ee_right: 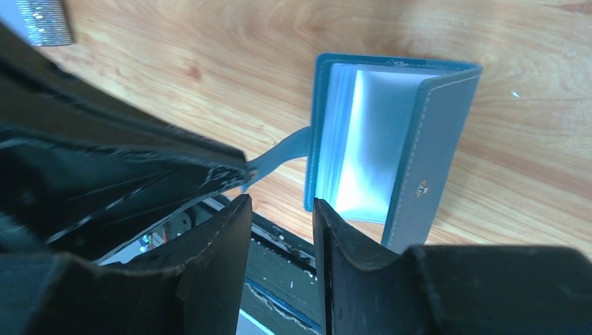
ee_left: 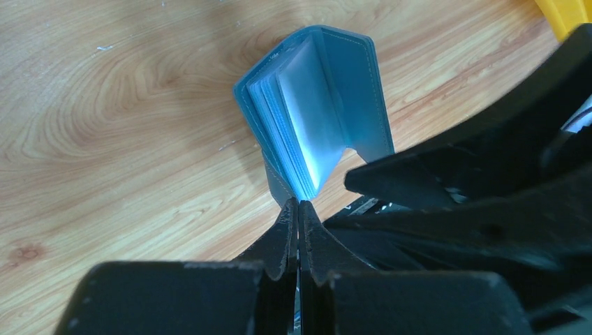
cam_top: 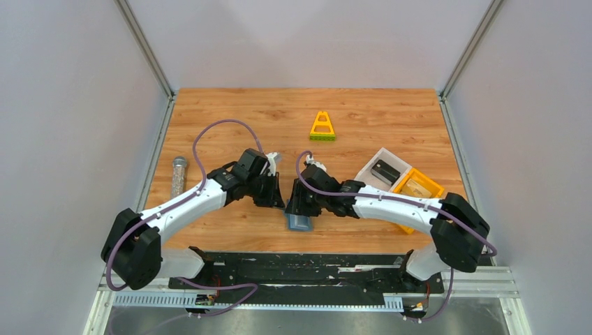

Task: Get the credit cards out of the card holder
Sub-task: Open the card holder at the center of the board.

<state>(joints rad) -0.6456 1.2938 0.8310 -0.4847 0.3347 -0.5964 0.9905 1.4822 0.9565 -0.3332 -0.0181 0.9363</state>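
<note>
Standing open like a book on the wooden table, near its front edge and between the two tool tips: the slate-blue card holder. Inside the covers, a stack of clear plastic sleeves, pale and glossy; credit cards not told apart from the sleeves in either wrist view. On the outer face of one cover, a small metal snap. Off one edge, a thin blue tab, pinched in the left gripper, fingers pressed flat together with nothing but that strip between them. Just beside the holder's open end, the right gripper, fingers spread with a plain gap, touching nothing that can be seen. Farther right on the table, a white bin with a dark rectangle lying in it, touching a yellow bin holding something tan, too small to name. Toward the back, well apart from the arms, a yellow triangular piece. By the left edge, a grey glittery tube lying lengthwise.
</note>
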